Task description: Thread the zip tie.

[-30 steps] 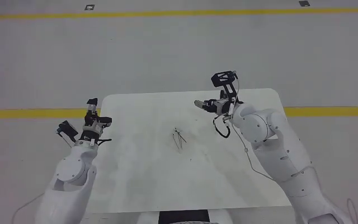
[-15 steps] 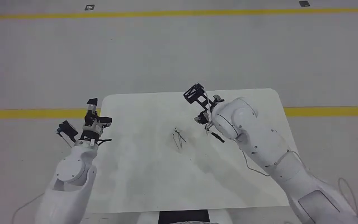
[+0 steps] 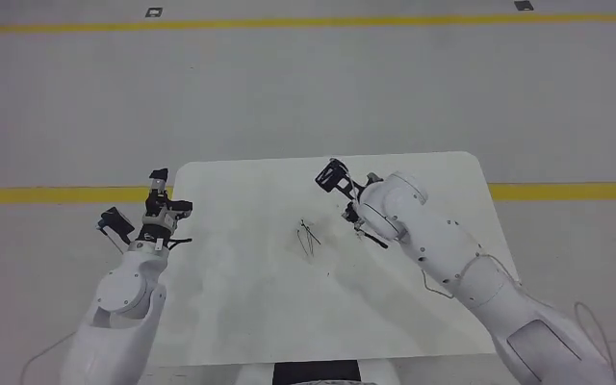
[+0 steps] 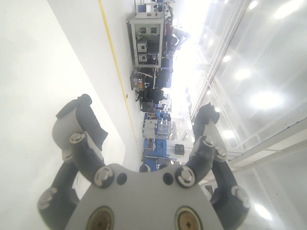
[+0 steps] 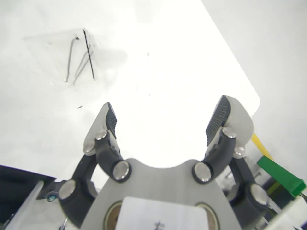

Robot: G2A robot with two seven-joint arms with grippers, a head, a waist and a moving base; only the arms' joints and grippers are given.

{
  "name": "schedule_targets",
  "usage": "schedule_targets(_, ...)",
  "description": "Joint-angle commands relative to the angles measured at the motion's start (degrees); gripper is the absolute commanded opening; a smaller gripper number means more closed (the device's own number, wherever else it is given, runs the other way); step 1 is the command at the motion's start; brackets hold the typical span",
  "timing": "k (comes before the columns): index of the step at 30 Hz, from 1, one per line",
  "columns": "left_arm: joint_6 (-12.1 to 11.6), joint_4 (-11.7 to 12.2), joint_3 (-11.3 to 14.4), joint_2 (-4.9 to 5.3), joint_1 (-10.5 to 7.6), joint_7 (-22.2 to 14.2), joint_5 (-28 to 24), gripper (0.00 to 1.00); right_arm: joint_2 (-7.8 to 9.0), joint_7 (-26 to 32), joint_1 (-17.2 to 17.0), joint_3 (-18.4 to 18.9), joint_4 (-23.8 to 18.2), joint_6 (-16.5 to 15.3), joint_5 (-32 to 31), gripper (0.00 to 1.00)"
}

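Several thin zip ties lie in a loose bunch at the middle of the white table. In the right wrist view they show as one black zip tie crossing pale grey ones. My right gripper hangs open and empty above bare tabletop, a short way to the right of the bunch; its wrist covers it from above. At the table's left edge, my left gripper is held open and empty, pointing away along that edge.
The table's rounded corner lies well off to the right and back of the right gripper. A yellow floor line runs behind the table and another one passes level with it. Bare tabletop surrounds the zip ties.
My right arm swung in from the table's back right toward the middle and turned its wrist down, ending closer to the zip ties. The left arm has not moved.
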Motion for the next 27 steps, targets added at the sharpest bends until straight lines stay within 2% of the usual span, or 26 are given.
schedule_targets(1, 0.0, 0.0, 0.0, 0.0, 0.0, 0.0, 0.0, 1.0, -0.23, 0.0, 1.5, -2.0, 2.5, -0.2, -0.2, 1.0)
schedule_targets(7, 0.0, 0.0, 0.0, 0.0, 0.0, 0.0, 0.0, 1.0, -0.91, 0.0, 5.4, -7.3, 5.2, -0.3, 3.9, 1.0)
schedule_targets(9, 0.0, 0.0, 0.0, 0.0, 0.0, 0.0, 0.0, 1.0, -1.09, 0.0, 6.3, -8.4, 4.7, -0.9, 7.8, 1.0)
schedule_targets(11, 0.0, 0.0, 0.0, 0.0, 0.0, 0.0, 0.0, 1.0, -1.06, 0.0, 6.9, -8.4, 4.4, -1.1, 9.7, 1.0)
schedule_targets(22, 0.0, 0.0, 0.0, 0.0, 0.0, 0.0, 0.0, 1.0, -1.06, 0.0, 6.9, -8.4, 4.4, -1.1, 9.7, 1.0)
schedule_targets(25, 0.0, 0.0, 0.0, 0.0, 0.0, 0.0, 0.0, 1.0, -1.55, -0.5, 7.4, -9.8, 3.1, -4.1, 8.9, 1.0)
schedule_targets(27, 0.0, 0.0, 0.0, 0.0, 0.0, 0.0, 0.0, 1.0, -2.4, 0.0, 8.2, -10.2, 3.4, -3.8, 10.5, 1.0)
